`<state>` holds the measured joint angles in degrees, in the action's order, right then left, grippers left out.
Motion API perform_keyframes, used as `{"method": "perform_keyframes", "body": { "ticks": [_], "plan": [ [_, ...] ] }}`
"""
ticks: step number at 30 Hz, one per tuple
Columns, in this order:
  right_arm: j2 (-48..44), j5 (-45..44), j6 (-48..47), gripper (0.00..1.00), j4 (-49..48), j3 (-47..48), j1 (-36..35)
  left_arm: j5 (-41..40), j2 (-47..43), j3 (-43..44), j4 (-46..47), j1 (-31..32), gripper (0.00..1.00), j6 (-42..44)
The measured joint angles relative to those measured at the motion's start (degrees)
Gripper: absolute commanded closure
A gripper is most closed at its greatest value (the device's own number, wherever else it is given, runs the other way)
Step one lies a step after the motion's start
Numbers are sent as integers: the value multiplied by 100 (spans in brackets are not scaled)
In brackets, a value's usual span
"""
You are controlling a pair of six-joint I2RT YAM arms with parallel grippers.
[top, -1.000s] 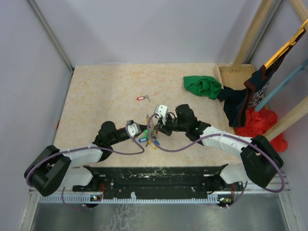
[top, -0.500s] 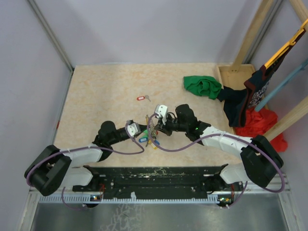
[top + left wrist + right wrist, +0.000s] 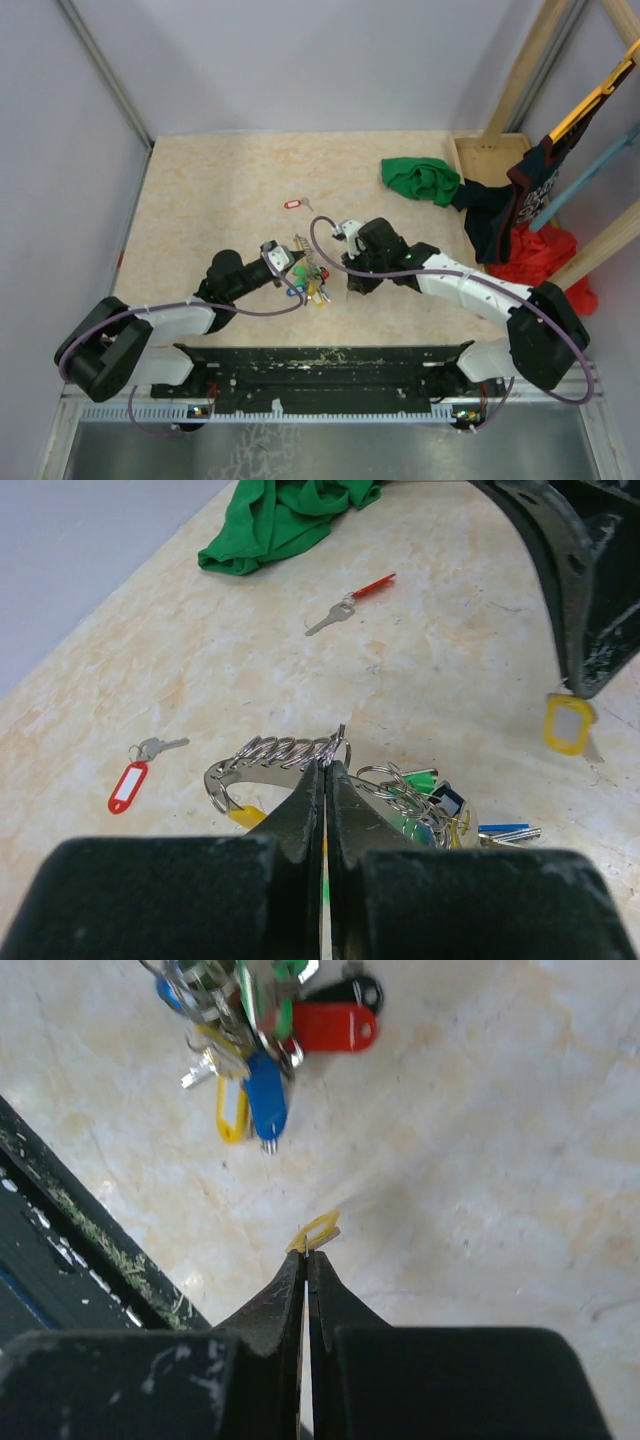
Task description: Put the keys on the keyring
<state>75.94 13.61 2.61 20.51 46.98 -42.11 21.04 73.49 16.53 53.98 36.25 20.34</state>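
Withdrawing from keyring (image 3: 285,750) (right jaws pinching key (image 3: 315,1232))

My bench (image 3: 200,200) is a pale beige marbled top with grey walls (image 3: 300,60) on its far and left sides. A small key with a red oblong tag (image 3: 293,204) lies alone near the middle. A crumpled green cloth (image 3: 420,180) sits at the far right. The left wrist view shows a slim red-headed key (image 3: 352,600) a little nearer than it, apart from it. Right of the cloth stands a shallow wooden box (image 3: 487,158), with a dark printed garment (image 3: 500,215) draped over its near part. A red cloth (image 3: 540,262) lies nearer, past the bench's right edge, beside slanted wooden beams (image 3: 525,70). A black rail (image 3: 320,365) runs along the near edge.
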Motion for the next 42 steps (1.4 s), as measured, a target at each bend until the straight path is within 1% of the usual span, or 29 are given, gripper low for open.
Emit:
{"method": "perform_keyframes", "body": {
  "ticks": [4,7,14,18,21,22,23,24,25,27,30,33,36,39,42],
  "plan": [
    [7,-354,459,100,595,0,-4,-179,2,0,2,-2,100,-4],
    [166,-669,632,100,741,44,35,-256,2,0,0,-2,100,-13],
    [1202,-1231,752,100,391,411,382,-304,0,0,0,-11,100,-44],
    [1556,-1443,752,99,138,527,442,-297,9,7,0,-42,100,-68],
    [1720,-1574,748,92,-28,597,444,-278,42,28,-2,-61,100,-87],
    [1740,-1598,748,87,-87,603,444,-271,44,31,-2,-63,100,-92],
    [1746,-1606,741,77,-138,605,444,-262,44,33,-2,-68,100,-101],
    [1744,-1598,693,72,-190,605,444,-254,44,33,-2,-72,100,-105],
    [1729,-1578,669,70,-247,601,444,-236,46,33,-2,-76,100,-109],
    [1620,-1482,560,67,-411,551,444,-192,44,33,0,-94,100,-133],
    [1119,-1211,304,67,-723,321,444,-83,44,33,0,-146,100,-201],
    [474,-763,-61,67,-1163,83,448,101,44,33,2,-210,100,-267],
    [68,-221,-516,69,-1722,-85,450,352,44,33,4,-271,100,-304],
    [-37,319,-1012,71,-2223,-208,450,636,44,33,7,-330,100,-339],
    [-35,879,-1530,71,-2463,-310,452,894,44,33,7,-358,100,-358]
  ]
}}
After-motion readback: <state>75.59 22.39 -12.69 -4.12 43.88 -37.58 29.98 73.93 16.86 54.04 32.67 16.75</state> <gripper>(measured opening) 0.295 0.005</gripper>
